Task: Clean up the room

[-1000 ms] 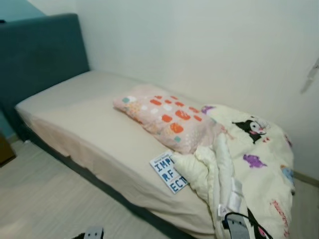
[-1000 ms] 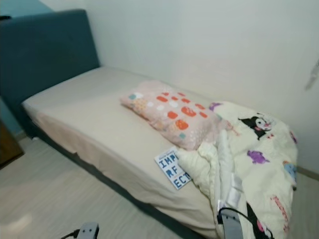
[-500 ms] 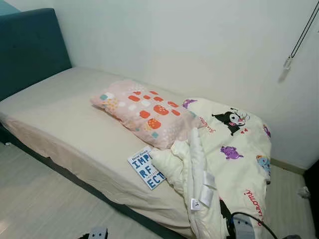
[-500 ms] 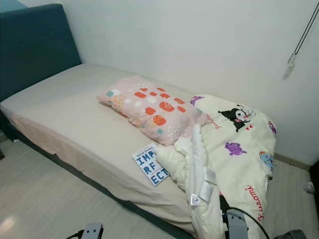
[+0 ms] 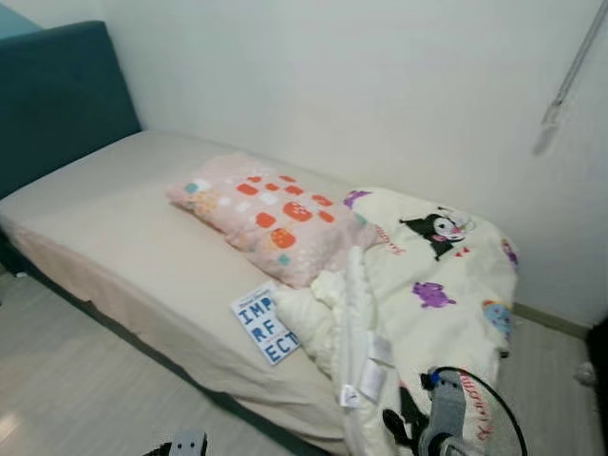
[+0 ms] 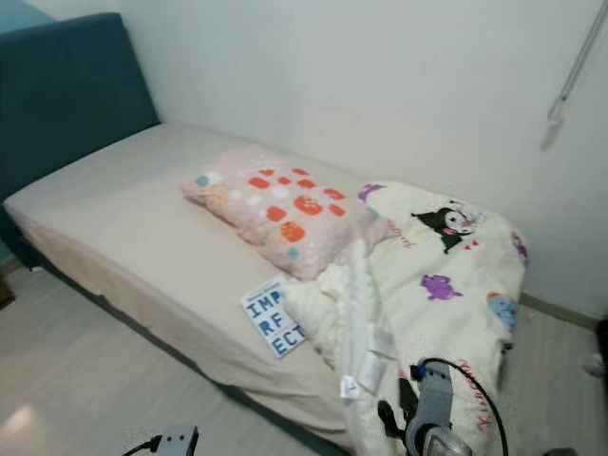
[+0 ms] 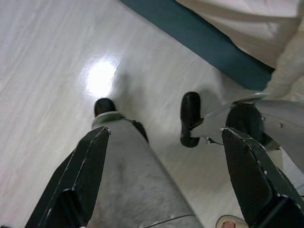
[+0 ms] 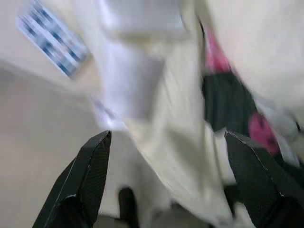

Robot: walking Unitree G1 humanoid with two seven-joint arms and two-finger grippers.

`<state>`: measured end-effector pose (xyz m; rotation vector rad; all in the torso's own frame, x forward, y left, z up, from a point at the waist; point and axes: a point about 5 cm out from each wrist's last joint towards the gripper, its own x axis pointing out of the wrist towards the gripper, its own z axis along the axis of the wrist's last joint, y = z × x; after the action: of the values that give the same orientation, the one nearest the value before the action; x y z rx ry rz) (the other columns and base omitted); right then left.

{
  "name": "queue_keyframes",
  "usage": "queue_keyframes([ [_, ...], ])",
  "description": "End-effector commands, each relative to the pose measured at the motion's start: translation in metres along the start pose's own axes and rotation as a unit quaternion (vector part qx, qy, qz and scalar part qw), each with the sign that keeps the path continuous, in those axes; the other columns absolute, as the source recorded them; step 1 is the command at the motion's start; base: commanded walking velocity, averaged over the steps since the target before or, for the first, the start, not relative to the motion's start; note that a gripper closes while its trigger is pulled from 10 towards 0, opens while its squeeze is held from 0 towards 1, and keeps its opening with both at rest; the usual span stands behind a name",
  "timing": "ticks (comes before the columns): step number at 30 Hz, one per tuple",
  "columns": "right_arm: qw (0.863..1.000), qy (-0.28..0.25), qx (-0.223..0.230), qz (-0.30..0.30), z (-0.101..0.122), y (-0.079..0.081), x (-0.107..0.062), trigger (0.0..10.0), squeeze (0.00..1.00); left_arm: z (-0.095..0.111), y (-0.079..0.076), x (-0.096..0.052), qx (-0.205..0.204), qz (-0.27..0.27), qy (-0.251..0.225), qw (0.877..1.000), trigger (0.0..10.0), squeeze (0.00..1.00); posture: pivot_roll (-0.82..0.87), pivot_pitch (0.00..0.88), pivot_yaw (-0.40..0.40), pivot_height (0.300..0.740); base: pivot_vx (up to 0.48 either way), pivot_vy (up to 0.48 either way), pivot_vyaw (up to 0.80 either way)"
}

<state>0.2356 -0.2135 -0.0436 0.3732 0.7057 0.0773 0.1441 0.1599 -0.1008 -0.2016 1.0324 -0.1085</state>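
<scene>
Fingers of the right gripper [image 8: 166, 190] stand wide apart, aimed at the crumpled cream cartoon-print duvet [image 5: 437, 304] heaped at the foot of the beige-sheeted bed [image 5: 123, 228]; the left gripper [image 7: 161, 180], fingers also spread, hangs over the pale wood floor [image 7: 52, 57]. A good grab likely means pinching one thick fold, clear of the blue-and-white lettered book [image 5: 265, 323] and the pink spotted pillow [image 5: 266, 214] beside it.

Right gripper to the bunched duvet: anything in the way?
Nothing visible. The right gripper, fingers open, points straight at the duvet heaped at the foot of the bed. The book and pillow lie to the side, off that line.
</scene>
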Motion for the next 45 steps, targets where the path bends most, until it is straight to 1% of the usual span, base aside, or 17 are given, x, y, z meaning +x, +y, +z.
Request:
queue_keyframes([
  [1,0.996,-0.043,0.017,0.076,0.02,0.021,0.009,10.0,0.0,-0.005,0.003,-0.002,-0.003,0.005,0.009,1.0,10.0,0.0,-0.08,0.0,-0.031,0.716,0.0,0.0,0.0],
  [2,0.996,-0.043,0.017,0.076,0.02,0.021,0.009,10.0,0.0,-0.005,0.003,-0.002,-0.003,0.005,0.009,1.0,10.0,0.0,-0.08,0.0,-0.031,0.716,0.0,0.0,0.0],
  [5,0.989,-0.077,0.008,0.124,0.045,0.036,0.014,10.0,0.0,-0.006,0.004,-0.002,0.004,0.009,0.012,1.0,10.0,0.0,-0.09,0.0,-0.03,0.716,0.0,0.0,0.0],
  [8,0.989,-0.083,0.003,0.126,0.05,0.039,0.015,10.0,0.0,-0.006,0.004,-0.002,0.005,0.01,0.012,1.0,10.0,0.0,-0.09,0.0,-0.031,0.716,0.0,0.0,0.0],
  [9,0.989,-0.077,-0.011,0.123,0.057,0.045,0.019,10.0,0.0,-0.006,0.005,-0.002,0.005,0.011,0.011,1.0,10.0,0.0,-0.08,0.0,-0.032,0.711,0.0,0.0,0.0],
  [11,0.989,-0.088,-0.012,0.121,0.067,0.05,0.021,10.0,0.0,-0.005,0.005,-0.002,0.005,0.011,0.008,1.0,10.0,0.0,-0.08,0.0,-0.031,0.701,0.0,0.0,0.0],
  [14,0.988,-0.106,-0.013,0.114,0.077,0.05,0.021,10.0,0.0,-0.004,0.005,-0.002,0.004,0.009,0.006,1.0,10.0,0.0,-0.08,0.0,-0.027,0.687,0.0,0.0,0.0],
  [17,0.987,-0.111,-0.015,0.112,0.08,0.05,0.021,10.0,0.0,-0.004,0.005,-0.002,0.004,0.008,0.005,1.0,10.0,0.0,-0.08,0.0,-0.027,0.682,0.0,0.0,0.0],
  [19,0.986,-0.126,-0.013,0.109,0.089,0.048,0.02,10.0,0.0,-0.003,0.004,-0.002,0.004,0.005,0.003,1.0,10.0,0.0,-0.08,0.0,-0.022,0.667,0.0,0.0,0.0],
  [23,0.984,-0.149,-0.016,0.098,0.104,0.045,0.018,10.0,0.0,0.007,0.005,-0.001,0.001,-0.001,-0.017,1.0,10.0,0.0,-0.09,0.0,-0.022,0.647,0.0,0.0,0.0],
  [29,0.982,-0.16,-0.028,0.1,0.113,0.045,0.017,10.0,0.0,0.018,0.009,0.0,-0.003,0.004,-0.031,1.0,10.0,0.0,-0.09,0.0,-0.024,0.632,0.0,0.0,0.0],
  [31,0.982,-0.16,-0.028,0.1,0.113,0.045,0.017,10.0,0.0,0.018,0.009,0.0,-0.003,0.004,-0.031,1.0,10.0,0.0,-0.09,0.0,-0.024,0.632,0.0,0.0,0.0],
  [34,0.977,-0.176,-0.049,0.105,0.126,0.049,0.015,10.0,0.0,0.021,0.009,0.0,-0.003,0.002,-0.036,0.999,10.0,0.0,-0.09,0.0,-0.02,0.617,0.0,0.0,0.0],
  [37,0.975,-0.176,-0.079,0.11,0.128,0.052,0.015,10.0,0.0,0.02,0.007,0.001,-0.003,-0.001,-0.035,0.999,10.0,0.0,-0.09,0.0,-0.02,0.602,0.0,0.0,0.0],
  [41,0.974,-0.175,-0.087,0.111,0.128,0.053,0.015,10.0,0.0,0.02,0.006,0.001,-0.003,-0.002,-0.036,0.999,10.0,0.0,-0.09,0.0,-0.02,0.597,0.0,0.0,0.0],
  [43,0.972,-0.177,-0.1,0.115,0.13,0.055,0.015,10.0,0.0,0.021,0.005,0.001,-0.004,-0.004,-0.04,0.999,10.0,0.0,-0.09,0.0,-0.02,0.587,0.0,0.0,0.0],
  [45,0.968,-0.186,-0.107,0.13,0.134,0.059,0.014,10.0,0.0,0.03,0.006,0.001,-0.008,-0.006,-0.06,0.998,10.0,0.0,-0.09,0.0,-0.021,0.577,0.0,0.0,0.0],
])
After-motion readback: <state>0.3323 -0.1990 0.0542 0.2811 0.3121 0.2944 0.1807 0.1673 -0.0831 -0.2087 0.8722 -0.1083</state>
